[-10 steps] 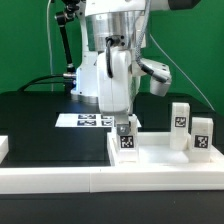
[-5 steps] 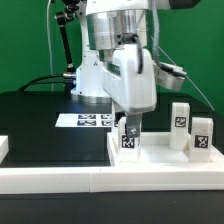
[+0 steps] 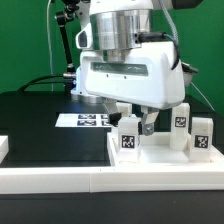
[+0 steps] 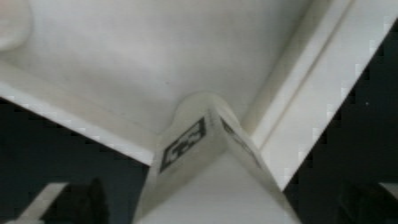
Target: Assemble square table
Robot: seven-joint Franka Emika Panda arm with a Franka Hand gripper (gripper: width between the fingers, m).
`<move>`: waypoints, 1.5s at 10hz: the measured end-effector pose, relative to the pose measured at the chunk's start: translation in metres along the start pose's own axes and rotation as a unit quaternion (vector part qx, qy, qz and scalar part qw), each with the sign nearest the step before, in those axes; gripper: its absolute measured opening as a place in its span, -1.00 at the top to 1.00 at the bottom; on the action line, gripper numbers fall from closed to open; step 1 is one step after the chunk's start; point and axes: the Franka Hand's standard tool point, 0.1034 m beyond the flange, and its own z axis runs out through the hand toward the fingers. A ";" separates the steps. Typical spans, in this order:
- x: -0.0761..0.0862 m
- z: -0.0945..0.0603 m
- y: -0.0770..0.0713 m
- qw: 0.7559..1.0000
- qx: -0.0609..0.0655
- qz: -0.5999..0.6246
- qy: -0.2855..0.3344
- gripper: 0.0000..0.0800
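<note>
The square table's white top (image 3: 160,157) lies at the exterior view's right. A white leg (image 3: 128,141) with a black-and-white tag stands upright at its near left corner. My gripper (image 3: 135,128) hangs over that leg, its wide hand turned broadside to the exterior camera and one finger on each side. In the wrist view the leg (image 4: 214,170) rises between the dark fingers (image 4: 63,203), with a gap on both sides, so the gripper is open. The top's floor (image 4: 125,60) and raised rim (image 4: 317,70) lie below.
Two more tagged legs (image 3: 180,122) (image 3: 203,136) stand on the far right part of the top. The marker board (image 3: 85,120) lies on the black table behind. A long white rail (image 3: 90,182) runs along the front, and a white block (image 3: 3,148) sits at the left edge.
The jaws have opened and let go of the leg. The hand has turned about its vertical axis from narrow-on to broadside. The leg has stayed upright in place.
</note>
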 end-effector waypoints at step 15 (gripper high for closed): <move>-0.002 0.002 0.001 0.935 -0.025 -0.353 0.008 0.28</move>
